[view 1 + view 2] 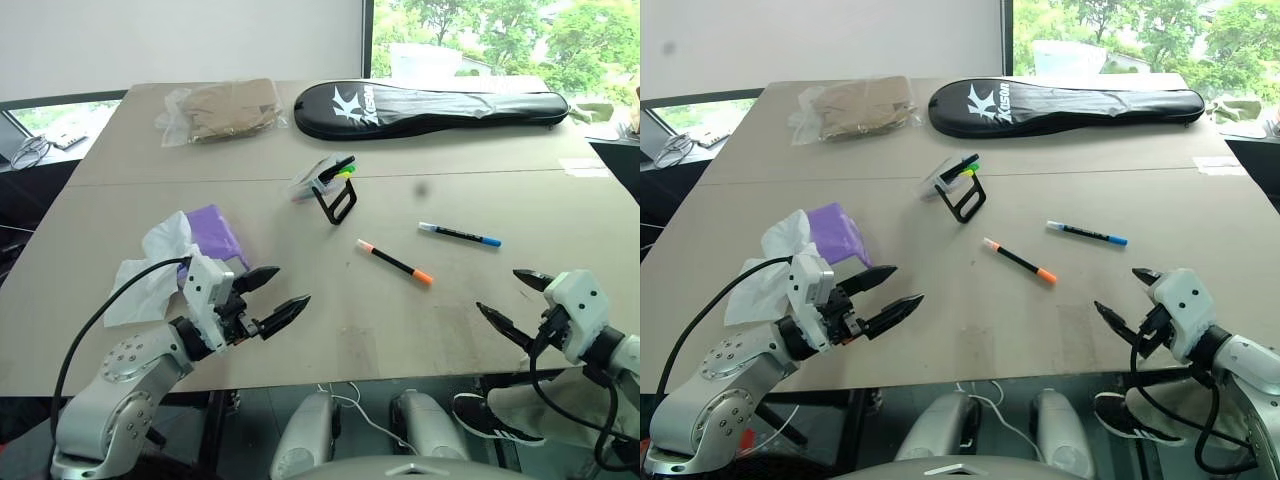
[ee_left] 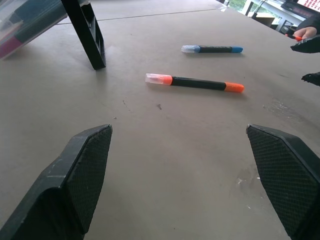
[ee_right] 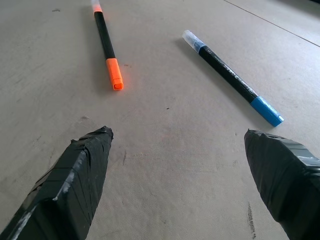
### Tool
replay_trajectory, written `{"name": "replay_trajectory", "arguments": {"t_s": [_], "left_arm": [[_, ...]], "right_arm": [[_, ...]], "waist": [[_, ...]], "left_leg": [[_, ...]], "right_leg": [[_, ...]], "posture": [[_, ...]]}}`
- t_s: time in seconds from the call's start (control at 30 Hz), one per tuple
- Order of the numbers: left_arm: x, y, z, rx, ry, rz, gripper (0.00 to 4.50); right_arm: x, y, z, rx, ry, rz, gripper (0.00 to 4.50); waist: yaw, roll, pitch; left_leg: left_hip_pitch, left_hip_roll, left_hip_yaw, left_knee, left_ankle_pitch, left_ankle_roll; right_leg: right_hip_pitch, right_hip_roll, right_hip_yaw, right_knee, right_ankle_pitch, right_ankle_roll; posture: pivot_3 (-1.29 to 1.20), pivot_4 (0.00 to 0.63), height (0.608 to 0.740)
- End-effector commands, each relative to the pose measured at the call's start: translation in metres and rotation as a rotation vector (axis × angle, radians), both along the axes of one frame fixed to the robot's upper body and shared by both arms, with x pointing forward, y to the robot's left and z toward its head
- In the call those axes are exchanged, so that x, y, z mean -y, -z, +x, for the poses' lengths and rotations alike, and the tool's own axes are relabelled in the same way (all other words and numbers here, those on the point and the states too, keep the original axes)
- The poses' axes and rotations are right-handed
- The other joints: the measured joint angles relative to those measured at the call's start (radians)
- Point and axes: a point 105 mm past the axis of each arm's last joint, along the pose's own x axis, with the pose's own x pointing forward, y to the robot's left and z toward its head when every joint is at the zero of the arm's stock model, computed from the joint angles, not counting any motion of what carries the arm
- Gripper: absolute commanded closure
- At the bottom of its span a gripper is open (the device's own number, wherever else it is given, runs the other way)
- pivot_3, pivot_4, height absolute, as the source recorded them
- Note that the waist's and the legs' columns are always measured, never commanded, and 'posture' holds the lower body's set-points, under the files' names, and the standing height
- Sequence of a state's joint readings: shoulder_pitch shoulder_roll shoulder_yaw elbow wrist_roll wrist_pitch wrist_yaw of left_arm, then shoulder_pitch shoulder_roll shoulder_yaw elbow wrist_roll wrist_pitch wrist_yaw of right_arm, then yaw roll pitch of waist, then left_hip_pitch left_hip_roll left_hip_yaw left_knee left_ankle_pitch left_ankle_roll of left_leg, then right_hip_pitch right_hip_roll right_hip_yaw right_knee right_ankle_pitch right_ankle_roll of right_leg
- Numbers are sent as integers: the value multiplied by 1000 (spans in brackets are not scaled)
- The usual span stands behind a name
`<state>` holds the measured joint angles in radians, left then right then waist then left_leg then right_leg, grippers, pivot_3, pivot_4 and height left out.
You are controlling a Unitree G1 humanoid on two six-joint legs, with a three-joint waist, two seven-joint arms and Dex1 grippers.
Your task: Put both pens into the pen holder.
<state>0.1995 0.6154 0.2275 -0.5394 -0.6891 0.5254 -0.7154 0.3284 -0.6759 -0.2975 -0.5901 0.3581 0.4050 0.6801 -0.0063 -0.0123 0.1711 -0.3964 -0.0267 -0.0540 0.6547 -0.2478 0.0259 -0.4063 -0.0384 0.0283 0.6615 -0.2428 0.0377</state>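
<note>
The table looks like matt, faintly scuffed board. Both pens have smooth plastic barrels with glossy caps. The pen holder near the middle is clear shiny plastic on a black wire frame. Toward the far edge lies a glossy black racket bag and a crinkled clear plastic bag. Soft white tissue sits by the left edge.

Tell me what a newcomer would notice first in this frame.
Two thin black marker pens lie loose mid-table: the orange-and-pink-ended pen and, to its right, the blue-and-white-ended pen. Behind them the small clear pen holder with a black wire frame stands at a slant. The left hand and right hand hover open at the near edge.
</note>
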Motion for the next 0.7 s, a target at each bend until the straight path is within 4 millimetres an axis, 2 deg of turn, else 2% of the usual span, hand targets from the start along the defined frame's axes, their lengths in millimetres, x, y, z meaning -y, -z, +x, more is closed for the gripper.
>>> {"name": "replay_trajectory", "arguments": {"t_s": [0.03,0.13,0.23,0.33,0.47,0.57,0.7], "left_arm": [[6,-10,-4,51,41,6,38],[13,-9,-3,95,72,19,38],[24,-25,-2,129,115,-32,38],[30,-21,-10,124,229,13,38],[40,-37,-13,173,332,34,38],[42,-38,-9,191,355,61,38],[45,-40,-6,206,362,62,38]], "right_arm": [[-6,-7,6,13,-20,-23,0],[-20,0,21,-58,-57,-26,0],[-23,-10,36,-68,-73,-16,0],[-24,-7,56,-105,-67,-55,0],[-17,-10,101,-185,-14,-130,0],[-7,-7,129,-203,23,-214,0],[4,7,151,-270,21,-326,0]], "waist": [[0,0,0],[-10,-1,0],[-1,-1,0],[-1,-2,0],[-10,-1,3],[-8,-1,2],[-8,-2,2]], "left_leg": [[0,0,0,0,0,0],[1,1,3,0,0,0],[2,1,3,0,0,0],[0,1,0,0,0,0],[-1,1,4,-1,0,0],[0,1,4,-1,0,0],[-1,1,4,-1,0,0]], "right_leg": [[0,0,0,0,0,0],[0,1,0,0,0,-1],[0,1,0,0,0,-2],[0,2,-1,0,1,0],[-2,2,0,-1,1,-2],[-2,2,0,0,2,-2],[-3,3,-1,0,2,-1]], "posture": [[0,150,740],[0,150,740],[0,150,740],[0,150,740],[0,150,740],[0,150,740],[0,150,740]]}}
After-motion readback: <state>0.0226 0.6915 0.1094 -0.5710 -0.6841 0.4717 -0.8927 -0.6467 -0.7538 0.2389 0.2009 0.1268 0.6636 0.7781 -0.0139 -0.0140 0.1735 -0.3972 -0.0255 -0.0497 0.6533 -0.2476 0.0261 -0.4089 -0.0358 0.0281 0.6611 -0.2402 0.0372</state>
